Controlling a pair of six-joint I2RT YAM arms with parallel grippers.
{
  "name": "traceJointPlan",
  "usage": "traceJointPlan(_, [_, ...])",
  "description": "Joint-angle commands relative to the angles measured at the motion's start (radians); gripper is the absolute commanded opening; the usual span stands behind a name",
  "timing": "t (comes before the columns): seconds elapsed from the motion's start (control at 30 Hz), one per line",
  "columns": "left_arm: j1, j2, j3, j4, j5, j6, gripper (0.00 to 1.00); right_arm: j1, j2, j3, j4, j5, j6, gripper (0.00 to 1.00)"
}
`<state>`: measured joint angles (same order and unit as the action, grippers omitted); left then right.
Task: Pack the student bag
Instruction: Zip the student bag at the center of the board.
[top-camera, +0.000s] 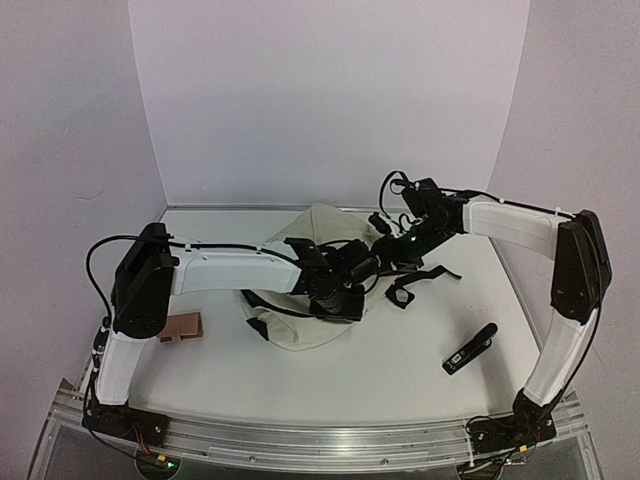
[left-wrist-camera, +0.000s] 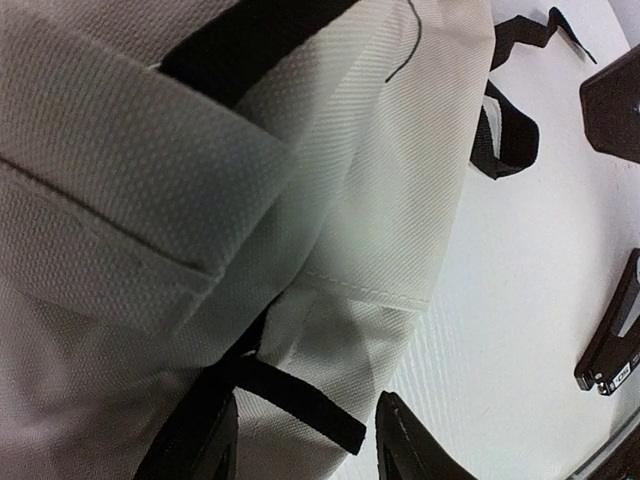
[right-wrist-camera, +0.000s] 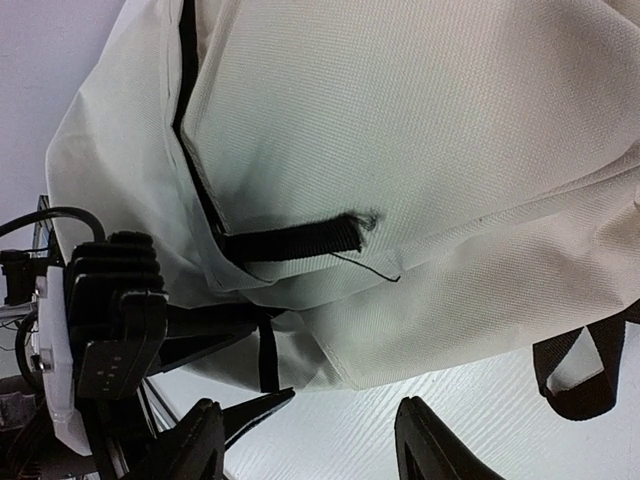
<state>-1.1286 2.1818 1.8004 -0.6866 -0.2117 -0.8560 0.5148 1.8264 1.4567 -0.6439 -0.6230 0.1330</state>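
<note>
Top view: the student bag (top-camera: 295, 338) is lying mid-frame on the worktop (top-camera: 400, 380); only here a brown block (top-camera: 183, 326) is showing, lower left. Left wrist: the left pincer (left-wrist-camera: 305, 445) is straddling bag fabric; pinching or not, I cannot tell. Right wrist: the right pincer (right-wrist-camera: 310, 440) is hanging spread, bottom of frame.

A white table (top-camera: 400, 350) edged by a metal rail (top-camera: 330, 440) along its near side carries a slumped cream student bag (top-camera: 298, 336) at its centre, one black strap (top-camera: 425, 278) trailing off to the right. A small brown block (top-camera: 183, 327) lies near the left edge, and a slim black tool (top-camera: 470, 349) lies apart towards the right.
</note>
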Motion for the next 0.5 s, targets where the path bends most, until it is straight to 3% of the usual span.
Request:
traceJointPlan(0.0, [0.006,0.007,0.044,-0.041,-0.029,-0.031,0.46,-0.005,0.015,-0.004,0.016,-0.022,0.009,0.58])
traceJointPlan(0.33, [0.006,0.075,0.109,-0.091,-0.100,-0.075,0.43,-0.005,0.018,-0.013,0.020,-0.022,0.011,0.58])
traceJointPlan(0.47, [0.007,0.079,0.115,-0.096,-0.108,-0.087,0.36,-0.005,0.015,-0.017,0.021,-0.022,0.010,0.58])
